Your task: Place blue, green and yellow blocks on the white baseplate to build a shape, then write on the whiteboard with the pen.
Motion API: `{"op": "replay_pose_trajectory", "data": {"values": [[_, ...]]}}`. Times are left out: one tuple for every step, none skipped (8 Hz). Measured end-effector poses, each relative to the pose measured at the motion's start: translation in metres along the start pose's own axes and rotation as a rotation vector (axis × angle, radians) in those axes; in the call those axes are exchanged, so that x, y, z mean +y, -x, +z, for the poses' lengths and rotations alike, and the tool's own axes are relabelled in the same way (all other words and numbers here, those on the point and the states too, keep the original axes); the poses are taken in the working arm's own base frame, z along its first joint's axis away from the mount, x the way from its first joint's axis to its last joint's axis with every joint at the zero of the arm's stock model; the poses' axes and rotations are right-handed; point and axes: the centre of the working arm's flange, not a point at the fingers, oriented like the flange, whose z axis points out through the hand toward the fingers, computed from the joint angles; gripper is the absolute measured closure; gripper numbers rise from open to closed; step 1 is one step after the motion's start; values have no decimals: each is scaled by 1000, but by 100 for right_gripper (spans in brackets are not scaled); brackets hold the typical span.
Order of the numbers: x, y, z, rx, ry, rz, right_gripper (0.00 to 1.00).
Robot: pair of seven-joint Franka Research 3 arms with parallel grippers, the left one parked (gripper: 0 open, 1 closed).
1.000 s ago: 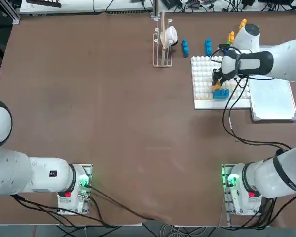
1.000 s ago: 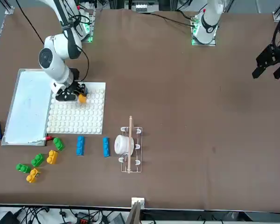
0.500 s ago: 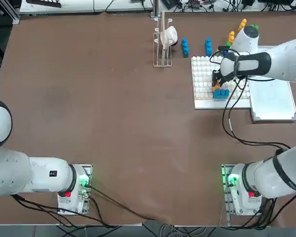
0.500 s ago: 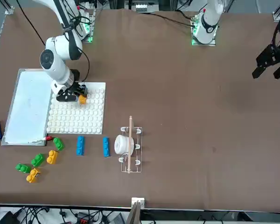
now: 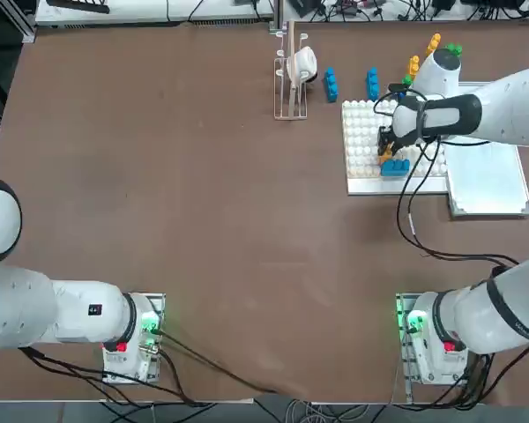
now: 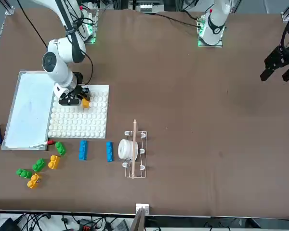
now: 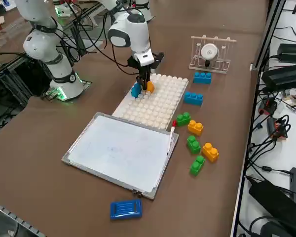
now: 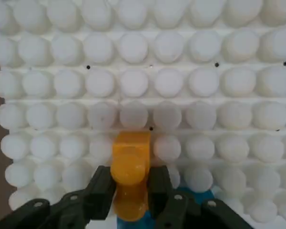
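While gripping yellow block (image 8: 130, 176) | right claw (image 8: 128, 198) apparently near white baseplate (image 5: 360, 132) edge

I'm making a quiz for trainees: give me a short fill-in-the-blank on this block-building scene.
1. The right pincer is shut on a ____ block.
2. That block is over the studded white ____, next to a blue block.
3. The pen lies along the edge of the ____.

Missing words: yellow; baseplate; whiteboard

R gripper (image 8: 130, 191) pointing down, fingers clamped.
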Motion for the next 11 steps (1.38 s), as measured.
{"op": "replay_pose_trajectory", "data": {"values": [[0,0,3,2,1,-1,59],[0,0,3,3,1,-1,59],[0,-1,4,3,1,-1,59],[0,-1,4,4,1,-1,59],[0,-1,4,4,1,-1,59],[0,-1,4,4,1,-1,59],[0,-1,4,4,1,-1,59],[0,-1,4,4,2,-1,59],[0,-1,4,4,2,-1,59],[0,-1,4,4,2,-1,59],[0,-1,5,4,2,-1,59]]}}
